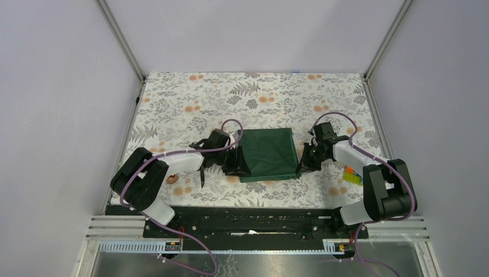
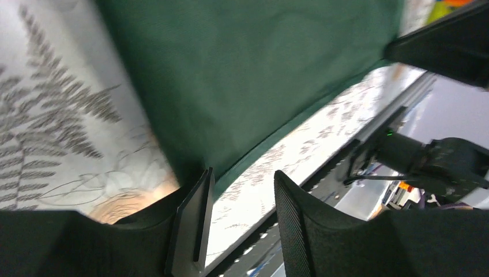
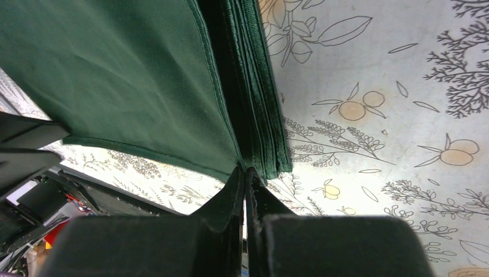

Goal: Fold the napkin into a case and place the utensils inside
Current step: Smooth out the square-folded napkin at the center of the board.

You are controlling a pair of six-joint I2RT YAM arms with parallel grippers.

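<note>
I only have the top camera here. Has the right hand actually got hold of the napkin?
Observer: Yes. The right wrist view shows the right hand shut on the napkin at a corner.
Operator: One layer or the lot?
Observer: One sheet fans out from the pinch, with a stack of folded layers beside it on the tablecloth. I cannot tell whether the stack is pinched too.
Operator: And the left hand?
Observer: The left hand is open. The napkin's hem ends beside it, and only tablecloth and the black rail at the table's edge show in the gap.
</note>
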